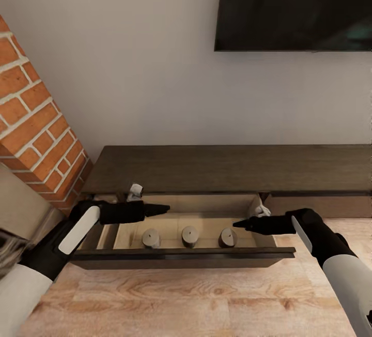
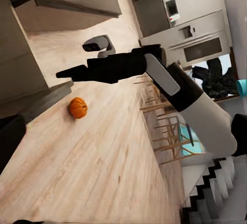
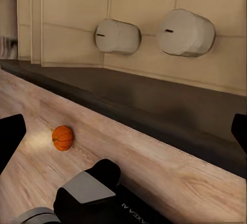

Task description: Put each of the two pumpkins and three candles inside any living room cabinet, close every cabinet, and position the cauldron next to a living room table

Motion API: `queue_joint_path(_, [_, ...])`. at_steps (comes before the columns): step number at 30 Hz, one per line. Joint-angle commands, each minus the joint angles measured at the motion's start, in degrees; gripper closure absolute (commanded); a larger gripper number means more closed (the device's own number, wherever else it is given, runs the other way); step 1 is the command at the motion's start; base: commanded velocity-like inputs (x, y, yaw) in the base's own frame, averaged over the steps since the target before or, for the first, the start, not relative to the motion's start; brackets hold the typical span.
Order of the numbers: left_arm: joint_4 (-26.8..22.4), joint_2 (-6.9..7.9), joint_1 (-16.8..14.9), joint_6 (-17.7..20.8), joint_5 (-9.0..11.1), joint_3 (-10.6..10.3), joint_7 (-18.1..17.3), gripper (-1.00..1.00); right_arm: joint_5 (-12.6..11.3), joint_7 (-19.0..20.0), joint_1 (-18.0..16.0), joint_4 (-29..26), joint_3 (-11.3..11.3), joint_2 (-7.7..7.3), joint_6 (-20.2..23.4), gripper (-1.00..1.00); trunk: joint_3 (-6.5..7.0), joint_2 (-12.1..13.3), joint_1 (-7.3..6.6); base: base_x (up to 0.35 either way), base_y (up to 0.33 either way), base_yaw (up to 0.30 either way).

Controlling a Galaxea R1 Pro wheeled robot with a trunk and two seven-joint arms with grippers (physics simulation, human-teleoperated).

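Head view: three candles (image 1: 189, 235) are seen in the open cabinet (image 1: 181, 257) drawer, between the left claw (image 1: 164, 208) and right claw (image 1: 236, 223), both open; left wrist view: a pumpkin (image 2: 77, 107) lies on the floor (image 2: 87, 167) below the right claw; right wrist view: its fingers (image 3: 10, 136) are seen spread.

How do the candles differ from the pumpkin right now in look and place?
The candles are pale grey cylinders; the pumpkin is orange, round and ribbed. All three candles stand in a row inside the open drawer of the cabinet; the pumpkin sits on the wooden floor, outside it. Neither pincer holds either kind.
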Motion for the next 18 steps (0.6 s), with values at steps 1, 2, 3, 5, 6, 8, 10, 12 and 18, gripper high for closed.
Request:
queue_joint_path(1, [1.0,-0.64,0.0,0.0,0.02,-0.23,0.94,-1.0,0.01,0.01,0.22,-0.15,0.43,0.0,-0.02,-1.0,0.0,0.0,0.0,-0.072,0.0,0.0])
queue_joint_path(2, [2.11,-1.47,0.0,0.01,-0.02,-0.37,1.69,-1.0,0.02,0.01,0.37,-0.24,0.85,0.01,-0.03,-1.0,0.0,0.0,0.0,-0.046,0.0,0.0])
queue_joint_path(3, [3.43,-2.33,0.0,0.01,-0.08,-0.5,2.34,-1.0,0.04,-0.01,0.52,-0.3,1.26,0.03,-0.04,-1.0,0.0,0.0,0.0,-0.029,0.0,0.0])
queue_joint_path(5, [5.57,-3.46,0.0,0.04,-0.15,-0.7,3.32,-1.0,0.14,-0.06,0.72,-0.32,2.15,0.06,-0.05,-1.0,0.0,0.0,0.0,-0.017,0.0,0.0])
queue_joint_path(6, [8.13,-4.34,0.0,0.06,-0.18,-1.05,4.95,-1.0,1.04,-0.03,0.84,-0.42,4.97,0.01,0.0,-1.0,0.0,0.0,0.0,-0.006,0.0,0.0])
queue_joint_path(8, [9.87,-4.67,0.33,0.19,-0.12,-1.66,6.45,-1.0,2.29,0.0,0.91,-1.13,9.12,-0.43,0.06,-1.0,0.0,0.0,0.0,-0.003,0.0,0.0])
queue_joint_path(10, [10.22,-4.63,0.95,0.27,-0.08,-2.26,6.88,-1.0,2.67,0.01,0.93,-1.66,10.95,-0.99,0.16,-1.0,0.0,0.0,0.0,-0.001,0.0,0.0])
queue_joint_path(12, [10.29,-4.53,1.72,0.42,-0.02,-2.95,7.05,-1.0,2.82,0.03,0.94,-1.9,12.14,-1.41,0.24,-1.0,0.0,0.0,0.0,0.0,0.0,0.0])
queue_joint_path(18, [10.3,-4.17,3.28,0.89,0.05,-5.15,7.09,-1.0,2.8,0.1,0.95,-2.05,15.62,-2.64,0.37,-1.0,0.0,0.0,0.0,0.0,0.0,0.0])
